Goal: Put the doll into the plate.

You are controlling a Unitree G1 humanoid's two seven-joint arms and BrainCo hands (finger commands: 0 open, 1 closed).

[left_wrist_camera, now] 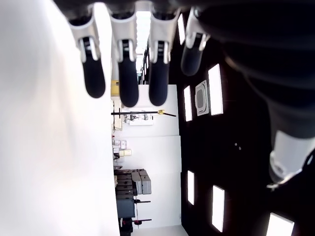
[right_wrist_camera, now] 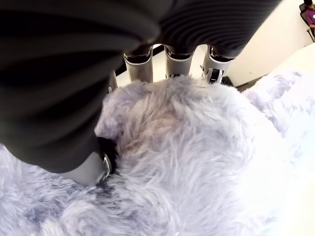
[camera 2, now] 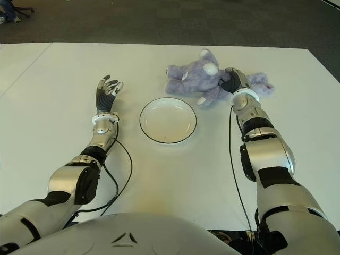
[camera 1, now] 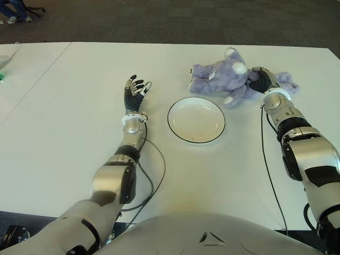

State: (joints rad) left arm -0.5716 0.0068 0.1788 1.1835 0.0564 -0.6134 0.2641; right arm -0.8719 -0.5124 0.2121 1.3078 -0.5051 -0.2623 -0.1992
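A purple plush doll (camera 1: pixel 219 77) lies on its side on the white table, just behind and to the right of the plate. The white plate (camera 1: pixel 196 120), dark-rimmed and holding nothing, sits at the table's middle. My right hand (camera 1: pixel 260 81) is on the doll's right part; in the right wrist view its fingers (right_wrist_camera: pixel 177 61) reach over the fur (right_wrist_camera: pixel 197 147) and the thumb presses in from the side. To the left of the plate, my left hand (camera 1: pixel 135 90) is open, fingers (left_wrist_camera: pixel 128 83) spread, holding nothing.
Black cables (camera 1: pixel 154 180) trail from both forearms across the table (camera 1: pixel 64 133). The table's far edge meets dark carpet (camera 1: pixel 159 21). A person's feet (camera 1: pixel 16 16) show at the far left. A small green item (camera 1: pixel 2 76) lies at the left border.
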